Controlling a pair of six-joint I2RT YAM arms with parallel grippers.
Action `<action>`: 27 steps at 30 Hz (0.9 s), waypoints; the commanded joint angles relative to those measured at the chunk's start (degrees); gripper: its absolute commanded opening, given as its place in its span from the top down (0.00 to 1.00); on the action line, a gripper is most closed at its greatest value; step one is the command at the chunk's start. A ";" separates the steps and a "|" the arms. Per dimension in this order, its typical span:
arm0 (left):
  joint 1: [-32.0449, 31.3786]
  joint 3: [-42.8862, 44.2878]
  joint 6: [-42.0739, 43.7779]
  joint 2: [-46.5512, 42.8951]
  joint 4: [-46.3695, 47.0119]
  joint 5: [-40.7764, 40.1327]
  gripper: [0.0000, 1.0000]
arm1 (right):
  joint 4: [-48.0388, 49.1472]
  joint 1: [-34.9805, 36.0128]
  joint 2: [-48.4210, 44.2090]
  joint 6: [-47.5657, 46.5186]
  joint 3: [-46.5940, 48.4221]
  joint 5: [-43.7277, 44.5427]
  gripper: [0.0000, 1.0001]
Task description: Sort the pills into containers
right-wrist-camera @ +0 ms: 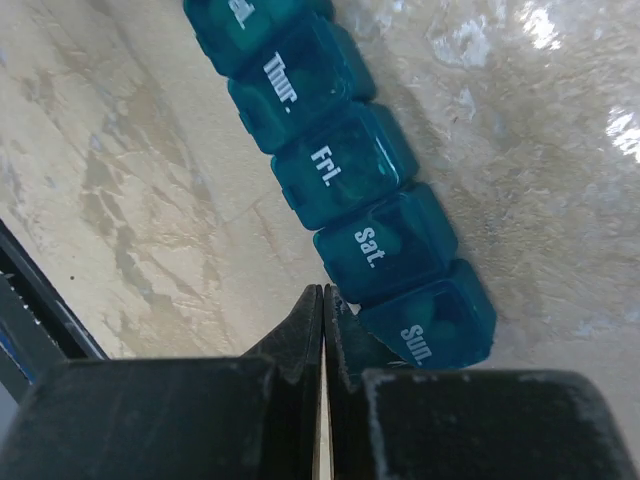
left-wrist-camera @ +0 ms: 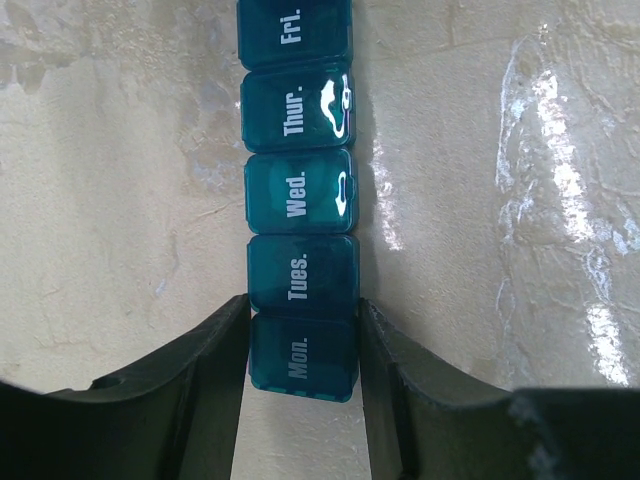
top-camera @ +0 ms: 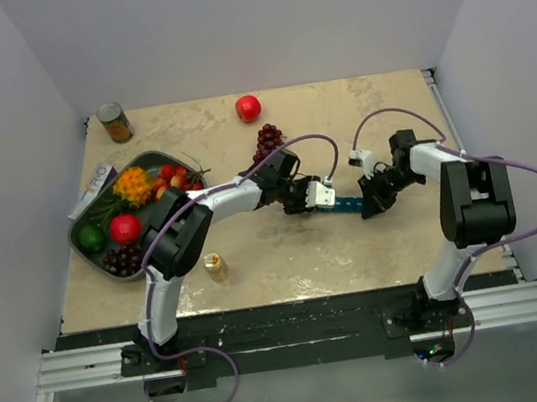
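Observation:
A teal-blue pill organiser [top-camera: 351, 204] lies on the table between my two grippers, with all its lids closed. In the left wrist view the organiser [left-wrist-camera: 300, 200] runs from "Mon." up to "Fri.". My left gripper [left-wrist-camera: 303, 322] is shut on its "Mon." end, one finger against each side. In the right wrist view the organiser [right-wrist-camera: 350, 170] shows "Thur." to "Sun.". My right gripper [right-wrist-camera: 322, 292] is shut and empty, its tips touching the near side at the "Sat."/"Sun." joint. No loose pills show. White marks on the "Wed." and "Thur." lids may be glare.
A dark green fruit tray [top-camera: 88, 254] sits at the left, a can [top-camera: 115, 123] at the back left. A red fruit [top-camera: 249, 108] and dark grapes [top-camera: 268, 141] lie behind the arms. A small bottle [top-camera: 216, 265] stands near the front.

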 commanded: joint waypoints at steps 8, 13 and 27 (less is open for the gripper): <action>-0.46 -2.36 -1.18 -2.27 -0.86 -1.26 1.00 | -4.73 0.24 -7.65 -5.11 4.38 -6.09 1.00; -0.55 -2.54 -1.17 -2.36 -0.77 -1.00 1.00 | -2.03 -1.43 -13.74 -3.11 4.83 -8.57 1.00; -0.55 -1.49 -1.70 -1.56 -1.91 -0.56 1.00 | 2.55 -2.22 0.84 1.29 1.92 10.15 1.00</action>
